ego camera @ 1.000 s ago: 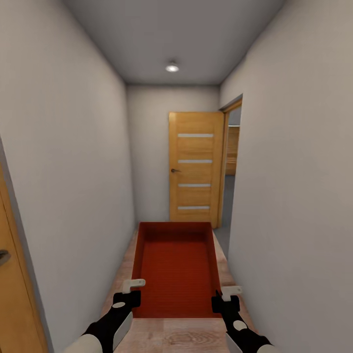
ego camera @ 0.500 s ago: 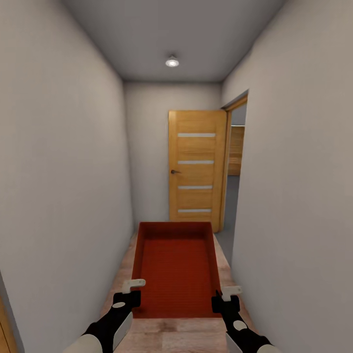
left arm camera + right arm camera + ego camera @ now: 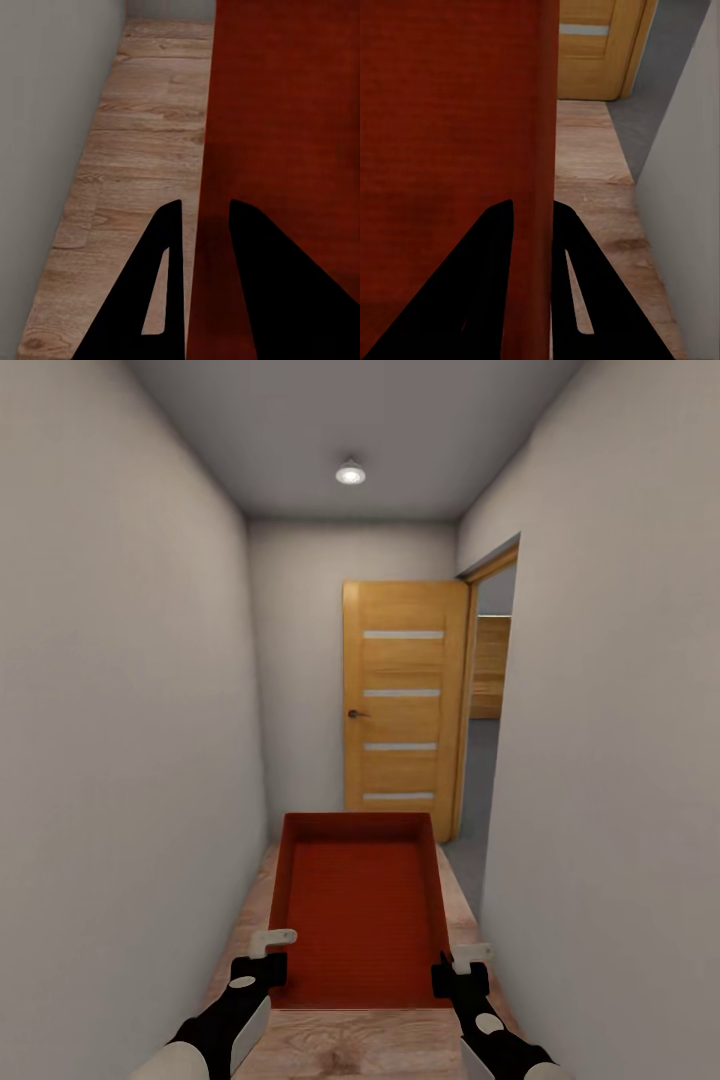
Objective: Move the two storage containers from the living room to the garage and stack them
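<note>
One red-orange storage container [image 3: 358, 905] is carried in front of me, level, above the wood-plank hallway floor. My left gripper [image 3: 265, 952] is shut on its left wall near the close corner; in the left wrist view the dark fingers [image 3: 169, 247] straddle the container's wall [image 3: 214, 150]. My right gripper [image 3: 458, 963] is shut on the right wall; in the right wrist view its fingers [image 3: 502, 247] clamp that wall [image 3: 547, 112]. The container is empty inside.
I am in a narrow hallway with plain white walls [image 3: 130, 740] close on both sides. A wooden door [image 3: 402, 695] stands open at the far end beside a doorway [image 3: 485, 720] on the right, where grey floor [image 3: 660, 67] shows.
The view has moved forward along the hallway: the door and doorway are larger, and the wooden door at the left edge has left the frame. The container and grippers keep their place.
</note>
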`<state>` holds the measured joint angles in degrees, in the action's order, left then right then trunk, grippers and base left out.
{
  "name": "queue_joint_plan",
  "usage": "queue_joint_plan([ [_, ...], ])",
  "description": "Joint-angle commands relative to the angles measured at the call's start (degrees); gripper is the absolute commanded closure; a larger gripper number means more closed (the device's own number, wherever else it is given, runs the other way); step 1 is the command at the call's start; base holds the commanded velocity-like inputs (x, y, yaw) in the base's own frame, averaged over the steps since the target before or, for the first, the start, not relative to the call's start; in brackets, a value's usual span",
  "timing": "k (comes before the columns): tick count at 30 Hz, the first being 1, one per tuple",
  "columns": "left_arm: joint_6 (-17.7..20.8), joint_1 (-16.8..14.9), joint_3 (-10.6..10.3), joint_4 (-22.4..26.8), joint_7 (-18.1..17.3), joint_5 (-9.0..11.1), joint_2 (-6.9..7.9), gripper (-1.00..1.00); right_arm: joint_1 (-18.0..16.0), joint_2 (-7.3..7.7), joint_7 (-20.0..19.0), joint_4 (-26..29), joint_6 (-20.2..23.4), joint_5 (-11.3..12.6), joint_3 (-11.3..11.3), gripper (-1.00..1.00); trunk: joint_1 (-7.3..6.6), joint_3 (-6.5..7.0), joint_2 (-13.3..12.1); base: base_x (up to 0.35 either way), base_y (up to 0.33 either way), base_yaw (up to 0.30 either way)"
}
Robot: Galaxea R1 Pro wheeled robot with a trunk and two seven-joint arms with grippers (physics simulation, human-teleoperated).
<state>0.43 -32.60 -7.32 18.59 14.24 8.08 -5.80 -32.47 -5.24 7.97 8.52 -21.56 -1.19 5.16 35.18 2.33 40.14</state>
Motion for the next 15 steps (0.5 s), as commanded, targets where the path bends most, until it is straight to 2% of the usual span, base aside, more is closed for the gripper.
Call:
queue_joint_plan([
  [1, 0.1, 0.0, -0.1, 0.0, 0.6, 0.9, 0.61, 1.00, -0.1, 0.31, 0.6, 0.2, -0.2, -0.3, -1.9, 1.00, 0.05, -0.01, 0.0, 0.322, 0.000, 0.000],
  [15, 0.1, 0.0, -0.1, 0.0, 0.6, 0.9, 0.61, 1.00, -0.1, 0.31, 0.6, 0.1, -0.2, -0.3, -1.9, 1.00, 0.05, -0.01, 0.0, 0.322, 0.000, 0.000],
])
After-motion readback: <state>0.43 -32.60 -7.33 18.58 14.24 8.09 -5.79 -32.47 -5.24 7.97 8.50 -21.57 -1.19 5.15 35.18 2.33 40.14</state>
